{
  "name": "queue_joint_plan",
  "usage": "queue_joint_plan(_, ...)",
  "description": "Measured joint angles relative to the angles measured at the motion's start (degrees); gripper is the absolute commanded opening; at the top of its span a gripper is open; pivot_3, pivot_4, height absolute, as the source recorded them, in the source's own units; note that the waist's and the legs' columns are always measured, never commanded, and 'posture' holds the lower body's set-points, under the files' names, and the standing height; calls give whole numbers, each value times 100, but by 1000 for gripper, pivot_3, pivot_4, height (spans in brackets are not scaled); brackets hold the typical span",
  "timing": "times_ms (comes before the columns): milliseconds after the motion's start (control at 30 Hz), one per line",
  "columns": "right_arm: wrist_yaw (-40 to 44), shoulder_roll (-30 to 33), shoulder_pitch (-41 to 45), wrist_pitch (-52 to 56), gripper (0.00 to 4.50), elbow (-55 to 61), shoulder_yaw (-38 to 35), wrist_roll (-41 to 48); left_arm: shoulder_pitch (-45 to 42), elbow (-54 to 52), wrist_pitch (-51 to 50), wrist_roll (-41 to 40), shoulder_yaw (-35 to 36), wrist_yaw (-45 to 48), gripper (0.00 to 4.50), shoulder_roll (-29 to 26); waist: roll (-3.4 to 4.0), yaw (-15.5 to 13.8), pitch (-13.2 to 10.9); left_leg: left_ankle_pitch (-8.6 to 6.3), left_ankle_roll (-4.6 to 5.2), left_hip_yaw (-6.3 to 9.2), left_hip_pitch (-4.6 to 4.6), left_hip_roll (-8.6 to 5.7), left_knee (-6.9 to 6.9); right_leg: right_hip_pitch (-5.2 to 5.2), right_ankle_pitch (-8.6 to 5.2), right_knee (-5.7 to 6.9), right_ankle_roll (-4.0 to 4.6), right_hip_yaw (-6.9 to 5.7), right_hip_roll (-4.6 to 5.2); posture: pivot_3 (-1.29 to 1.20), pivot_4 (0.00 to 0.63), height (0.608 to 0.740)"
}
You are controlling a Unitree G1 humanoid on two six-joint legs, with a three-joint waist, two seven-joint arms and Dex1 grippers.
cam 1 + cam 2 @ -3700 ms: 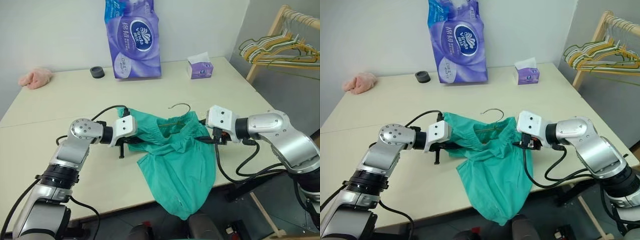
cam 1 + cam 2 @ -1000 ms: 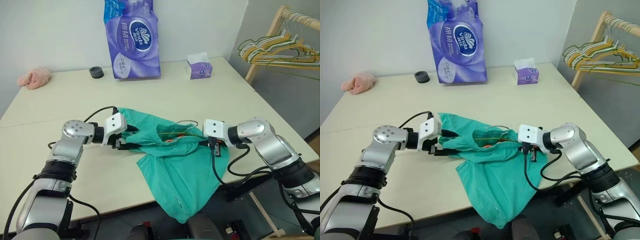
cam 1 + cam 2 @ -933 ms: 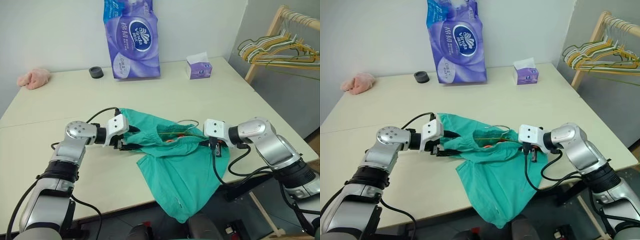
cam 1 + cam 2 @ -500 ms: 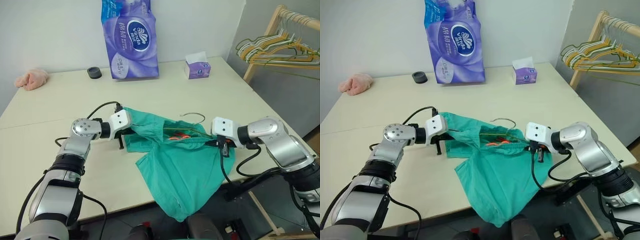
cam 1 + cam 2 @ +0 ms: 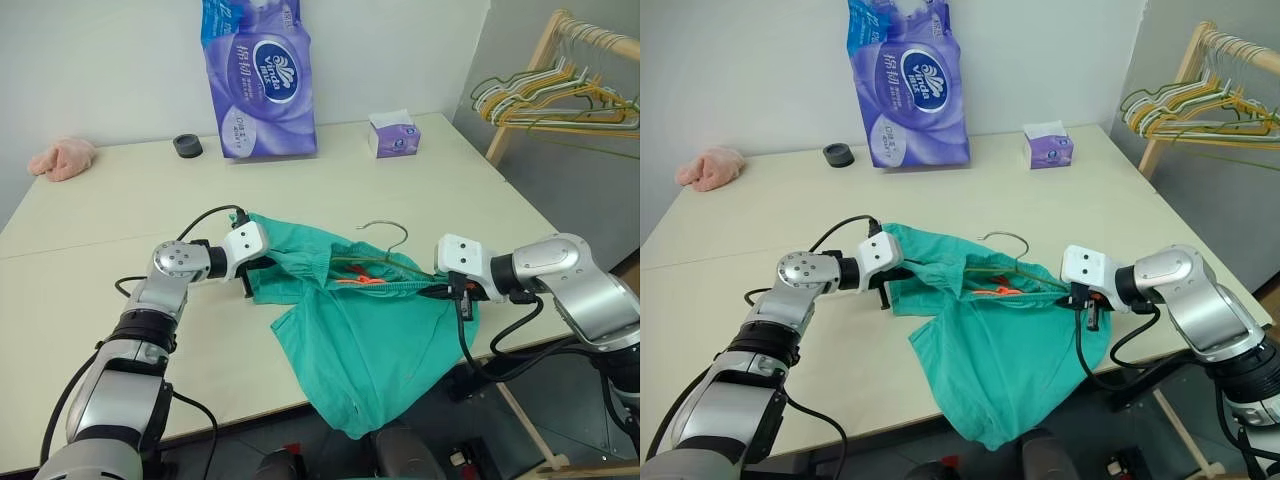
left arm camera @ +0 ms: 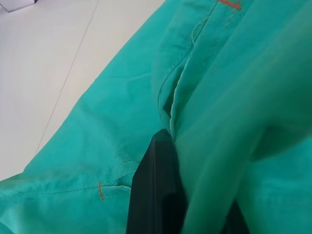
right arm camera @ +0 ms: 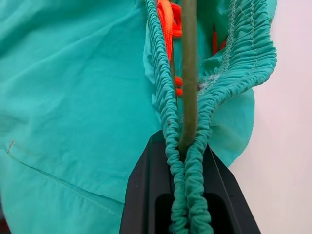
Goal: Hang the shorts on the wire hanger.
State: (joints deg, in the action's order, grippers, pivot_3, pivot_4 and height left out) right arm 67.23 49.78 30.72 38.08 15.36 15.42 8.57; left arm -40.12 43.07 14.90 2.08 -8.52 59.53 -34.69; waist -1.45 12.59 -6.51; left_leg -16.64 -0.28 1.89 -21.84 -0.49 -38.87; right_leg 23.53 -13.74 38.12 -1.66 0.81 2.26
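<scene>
**Shorts stretched between both grippers, hanger inside the waistband**

The shorts (image 5: 355, 330) lie at the near edge of the table (image 5: 120, 210), waistband across the middle, one leg drooping over the near edge. The wire hanger (image 5: 385, 250) sits within the waist opening; its hook rises clear of the cloth on the far side, an orange drawstring just beside it.

Left gripper (image 5: 252, 281): fingers together on the left end of the waist. In the left wrist view cloth is folded over a black finger (image 6: 158, 195), so the pinch is on fabric alone, as far as can be told.

Right gripper (image 5: 1077, 297): clamped on the right end. The right wrist view shows the gathered elastic and the olive wire running together between the two fingers (image 7: 144, 195), so band and hanger shoulder appear to be held as one.

Judgement: the two-ended hold keeps the waistband taut and open, so the wire stays seated inside rather than sliding out. The overhanging leg adds drag toward the near edge; that could pull the band off the left shoulder if the left pinch is shallow.

Far side: purple tissue pack, small tissue box, black ring, pink cloth lump, well apart from the work.
</scene>
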Motion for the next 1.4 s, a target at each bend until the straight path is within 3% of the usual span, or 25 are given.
queue_joint_plan(200, 6, 23, 4, 129, 20, 5, -91, 182, 115, -106, -123, -81, 51, -150, 0, 69, 0, -2, 0, 0, 0, 0, 0, 0, 0, 0, 0, 0, 0, 0, 1, -261, 55, 740)
queue_joint_plan(633, -144, -87, 89, 481, 18, 76, -131, 487, 392, -606, -544, -447, 516, -496, 3903, -1, 1, -5, 1, 0, 0, 2, 0, 1, 0, 0, 0, 0, 0, 1, 2, -258, 56, 740)
queue_joint_plan(800, -436, -151, -85, 1148, 18, 146, -582, 874, 486, -1162, -1309, -1148, 1177, -434, 3946, -249, 1, -8, 0, -1, -2, 5, -7, 2, 0, 2, 0, -1, 0, -1, 4, -255, 62, 740)
queue_joint_plan(1033, -1218, -198, -896, 2144, 18, 258, -1536, 1299, 1027, -3738, -3878, -2999, 1404, 846, 3946, -947, 3, -63, 2, -2, -3, 3, -4, 0, -3, -2, 0, -1, 0, 1, 1, -263, 68, 740)
queue_joint_plan(1167, -1850, -425, -1347, 2564, 18, 388, -2137, 1323, 932, -4757, -4796, -3711, 1162, 1093, 4477, -869, 4, -127, 2, -2, -2, -6, 0, -2, -5, -6, -1, 1, -2, 6, -19, -291, 74, 740)
queue_joint_plan(1267, -2326, -721, -1575, 3051, 18, 633, -2687, 1471, 630, -4921, -5240, -3993, 1005, 1068, 4500, -638, 6, -131, 3, -2, -2, -10, 4, -2, -7, -7, -1, 3, -3, 11, -24, -326, 77, 740)
queue_joint_plan(1400, -2770, -701, -1731, 4040, 18, 924, -3551, 1559, 185, -4919, -5101, -3865, 681, 1038, 4500, -257, 13, -119, 7, -2, -1, -19, 4, -4, -7, -8, -2, -1, -5, 17, -25, -369, 85, 740)
